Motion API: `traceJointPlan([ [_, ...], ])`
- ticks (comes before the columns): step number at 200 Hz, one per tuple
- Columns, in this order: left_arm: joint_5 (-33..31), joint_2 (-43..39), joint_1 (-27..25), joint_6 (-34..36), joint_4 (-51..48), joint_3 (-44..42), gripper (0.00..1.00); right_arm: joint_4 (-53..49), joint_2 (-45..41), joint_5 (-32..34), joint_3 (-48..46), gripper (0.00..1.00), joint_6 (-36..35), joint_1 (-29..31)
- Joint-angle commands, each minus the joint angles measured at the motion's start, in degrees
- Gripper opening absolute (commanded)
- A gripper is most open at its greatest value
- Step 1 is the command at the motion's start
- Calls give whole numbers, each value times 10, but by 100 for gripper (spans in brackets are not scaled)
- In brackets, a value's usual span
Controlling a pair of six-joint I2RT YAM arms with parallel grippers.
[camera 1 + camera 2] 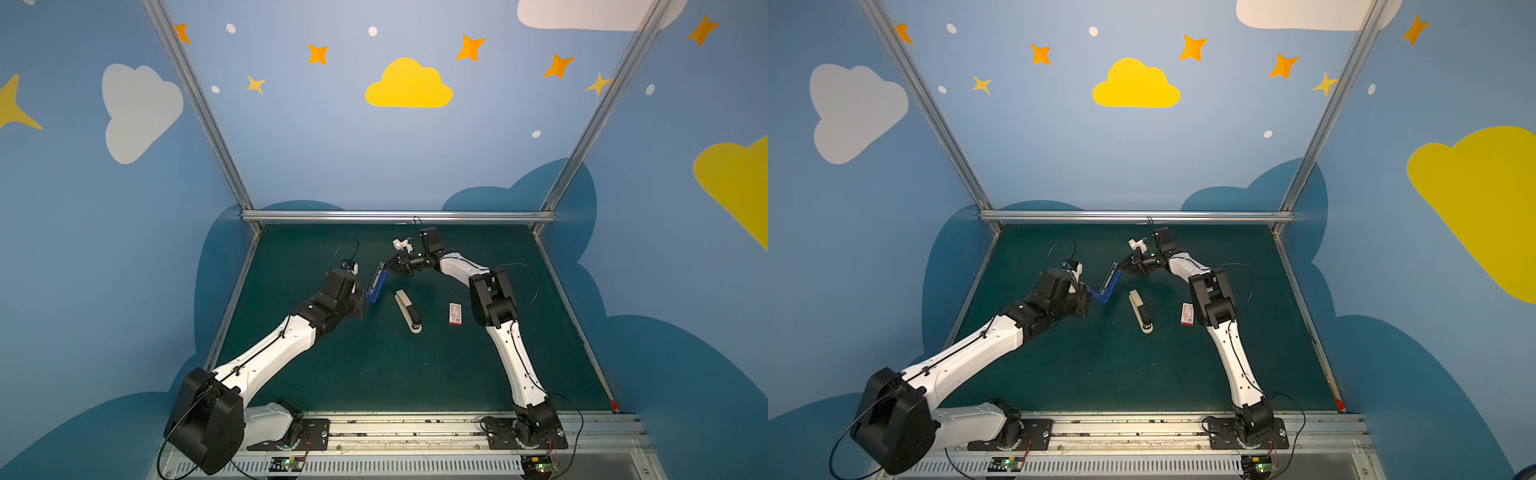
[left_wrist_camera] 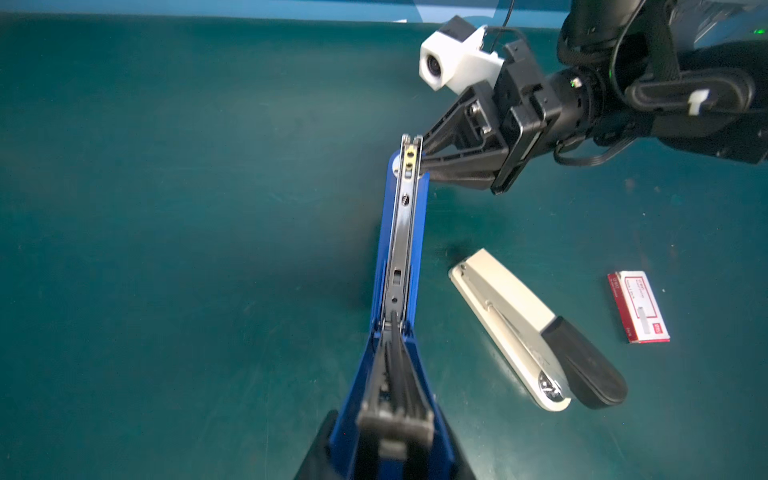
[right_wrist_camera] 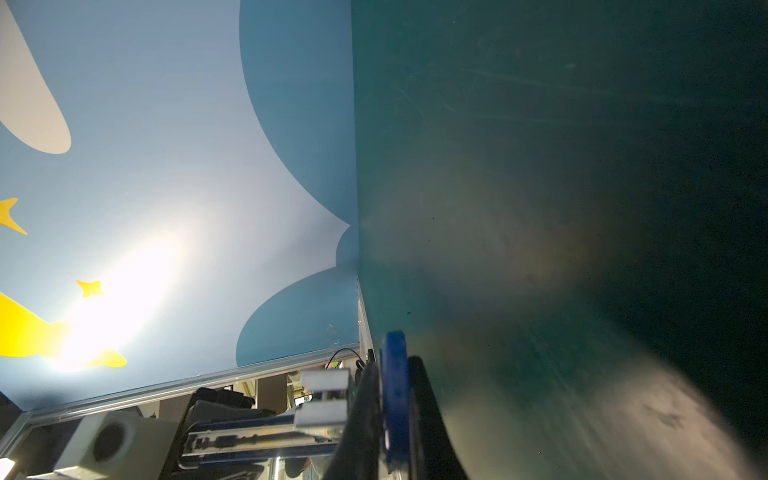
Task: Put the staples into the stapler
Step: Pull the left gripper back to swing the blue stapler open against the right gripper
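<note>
**Held blue stapler (image 1: 376, 284) open at both ends**

Found blue stapler (image 1: 1109, 282) bent open in an L and apparently lifted off the bench (image 1: 374, 374) in both top views. Saw left jaws closed to a narrow gap on its hinge end, gripping the short blue base at the edge of the left wrist view. Saw right jaws nearly fully shut, pinching the far tip of the long arm. Confirmed in the right wrist view: blue edge (image 3: 395, 395) clamped between black fingers (image 3: 428, 415). Noted metal rail facing up along the long arm (image 2: 401, 249); could not tell whether loaded.

Logged beige stapler (image 1: 409, 311) lying flat and shut mid-bench, just right of the blue one and apart from it. Same in the left wrist view (image 2: 519, 324).

Located staples inside closed red-and-white box (image 1: 455, 313), flat on bench right of the beige stapler, close by the right arm's elbow and untouched. Matched in a top view (image 1: 1187, 313) and the left wrist view (image 2: 638, 306). Could not see strips themselves.
</note>
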Motion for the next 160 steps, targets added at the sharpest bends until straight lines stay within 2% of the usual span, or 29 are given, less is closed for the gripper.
traceJointPlan([
  [1,-59,-34,-15,-49,-14,-35,4,23,27,98,16,0,6,-30],
  [30,-92,-65,-38,-111,15,-107,4,43,33,102,9,0,25,-38],
  [77,-102,-80,-46,-147,32,-170,4,59,41,106,9,0,40,-46],
  [137,-104,-49,-72,-179,43,-202,4,74,45,110,8,0,50,-48],
  [160,-108,-58,-76,-180,34,-195,11,74,41,108,-1,0,44,-47],
])
